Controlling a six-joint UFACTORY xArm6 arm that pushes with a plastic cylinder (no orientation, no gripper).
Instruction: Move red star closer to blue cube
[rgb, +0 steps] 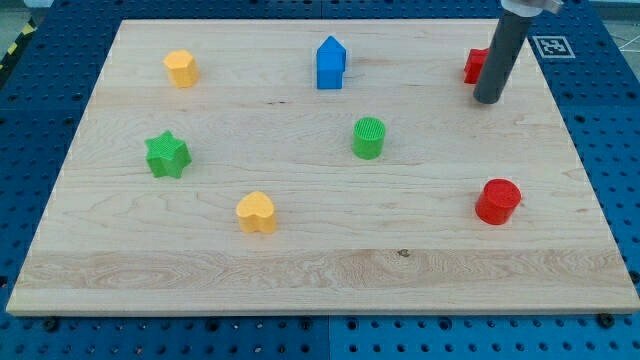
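The red star (474, 65) sits near the board's top right corner, mostly hidden behind my dark rod; only its left part shows. My tip (489, 99) rests on the board just below and slightly right of the star. The blue cube (330, 63), a block with a peaked top, stands at the top middle, well to the left of the star and the tip.
A green cylinder (368, 138) stands mid-board. A red cylinder (497, 201) is at the right. A yellow heart (256, 212) is lower left of centre. A green star (166, 154) is at the left. A yellow block (181, 68) is at the top left.
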